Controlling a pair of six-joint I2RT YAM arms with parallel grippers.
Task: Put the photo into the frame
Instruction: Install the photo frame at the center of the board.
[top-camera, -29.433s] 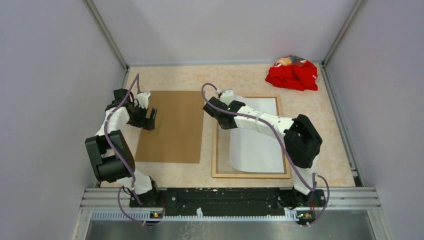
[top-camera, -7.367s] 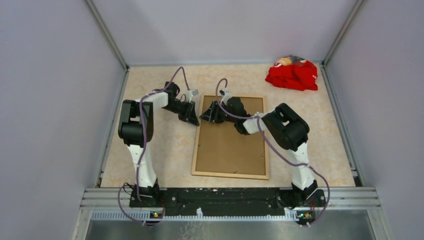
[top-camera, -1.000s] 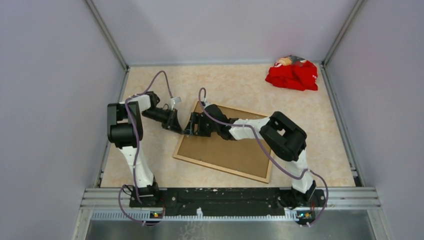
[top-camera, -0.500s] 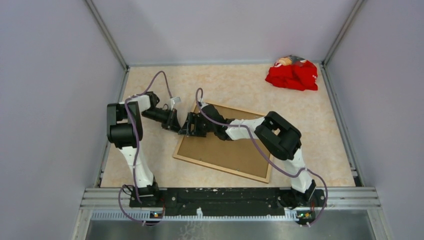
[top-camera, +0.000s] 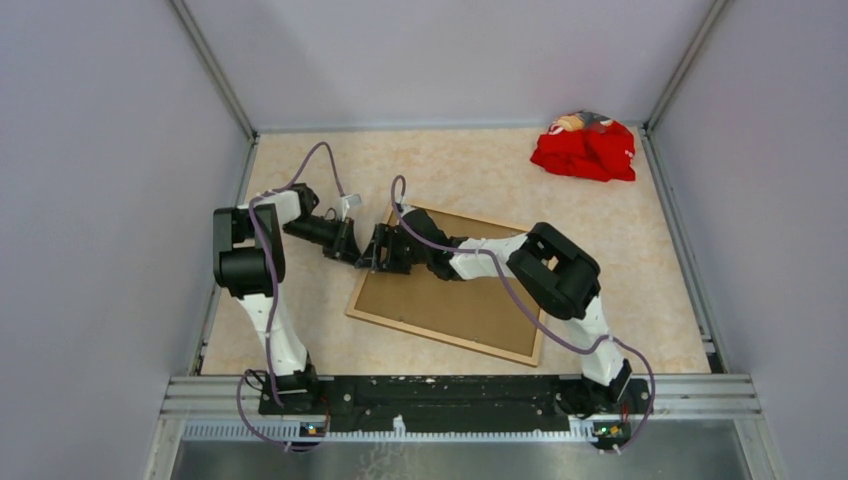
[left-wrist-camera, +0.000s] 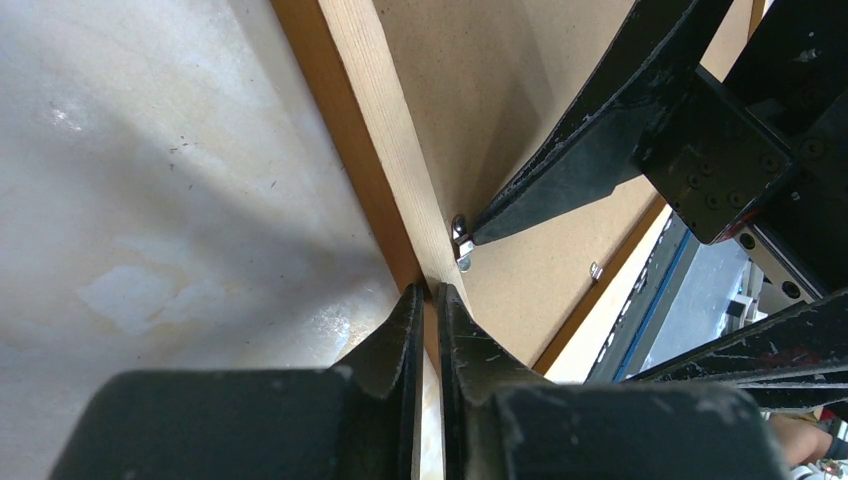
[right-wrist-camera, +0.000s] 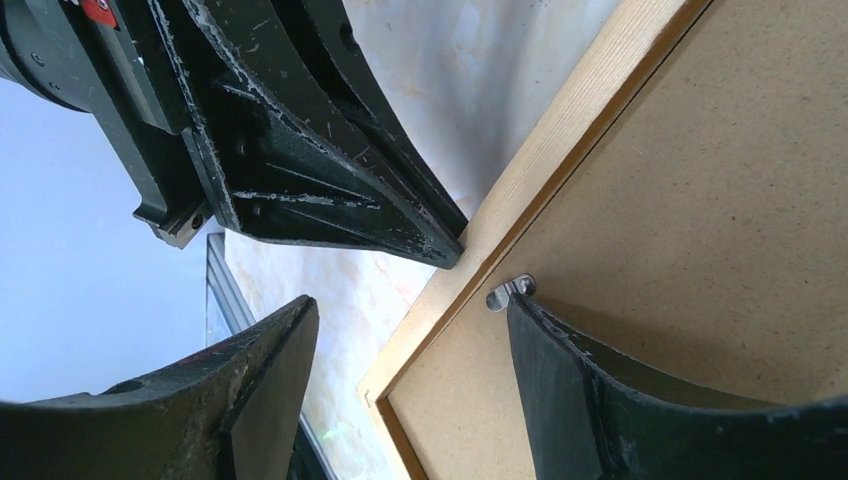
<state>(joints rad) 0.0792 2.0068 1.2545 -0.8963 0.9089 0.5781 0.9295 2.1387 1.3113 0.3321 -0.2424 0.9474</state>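
Pale-grained frame (right-wrist-camera: 560, 140), matte fibreboard backing (right-wrist-camera: 720, 200)

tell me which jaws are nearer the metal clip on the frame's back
Right jaws: one tip sits at the clip; left jaws, shut, touch the frame's outer edge beside it.

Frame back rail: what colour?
Pale natural wood on the frame; the right wrist view shows it best.

Nothing legible — the small red label (right-wrist-camera: 97, 10) is too cropped to read.
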